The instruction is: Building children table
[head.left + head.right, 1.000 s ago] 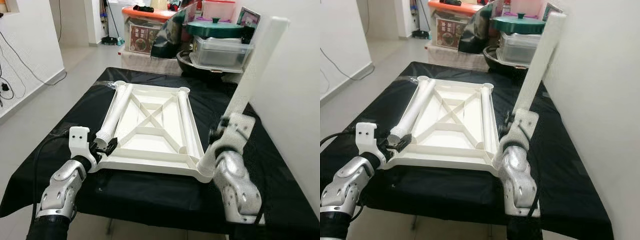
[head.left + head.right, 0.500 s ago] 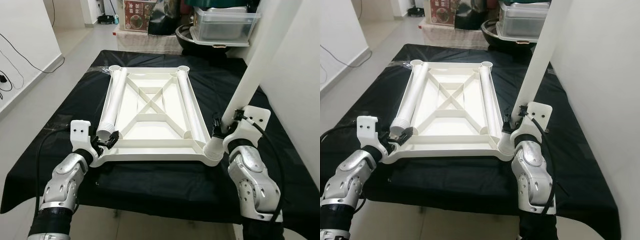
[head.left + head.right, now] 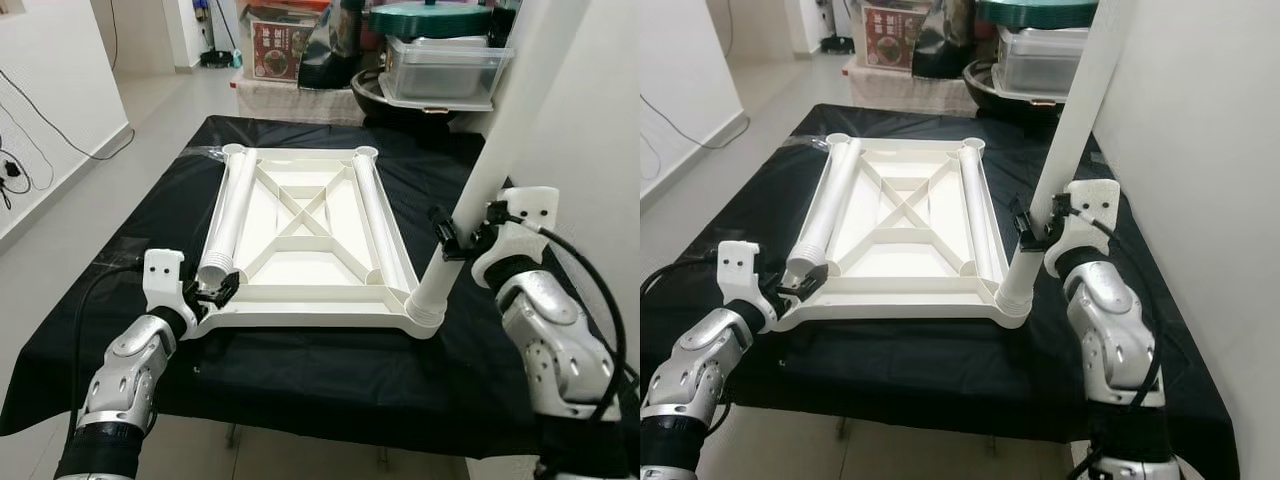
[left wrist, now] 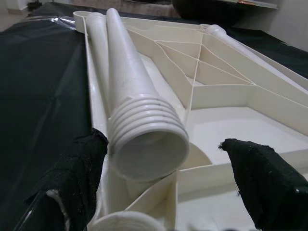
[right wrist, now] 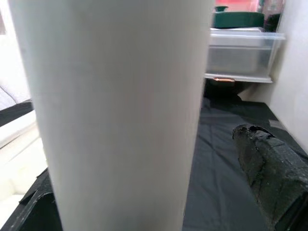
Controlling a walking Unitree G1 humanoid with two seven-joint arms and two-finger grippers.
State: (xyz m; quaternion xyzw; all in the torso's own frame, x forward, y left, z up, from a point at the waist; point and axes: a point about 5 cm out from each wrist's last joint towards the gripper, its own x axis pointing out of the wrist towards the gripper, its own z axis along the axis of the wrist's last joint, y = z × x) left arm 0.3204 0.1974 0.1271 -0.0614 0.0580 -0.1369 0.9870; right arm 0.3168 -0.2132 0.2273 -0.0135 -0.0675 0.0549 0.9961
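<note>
Item one: an upturned white plastic tabletop [image 3: 310, 250], ribbed underside up, lying on a black cloth [image 3: 300, 380] over a low surface.

Item two: three loose white table legs, two on the left and one on the right, lying lengthwise inside the tabletop along its two long sides.

Item three: a fourth leg [image 3: 490, 170], standing tilted, its ribbed end set in the tabletop's near right corner socket.

Our right gripper [image 3: 462, 238] stands open around this fourth leg partway up. Our left gripper [image 3: 212, 293] sits at the near left corner, fingers [image 4: 262, 180] spread wide either side of one left leg's ribbed mouth, holding nothing.

Beyond: a clear storage box [image 3: 445, 75] under a green lid [image 3: 430, 18], and a printed carton [image 3: 278, 50]. We cannot read any lettering on the carton at this size.
</note>
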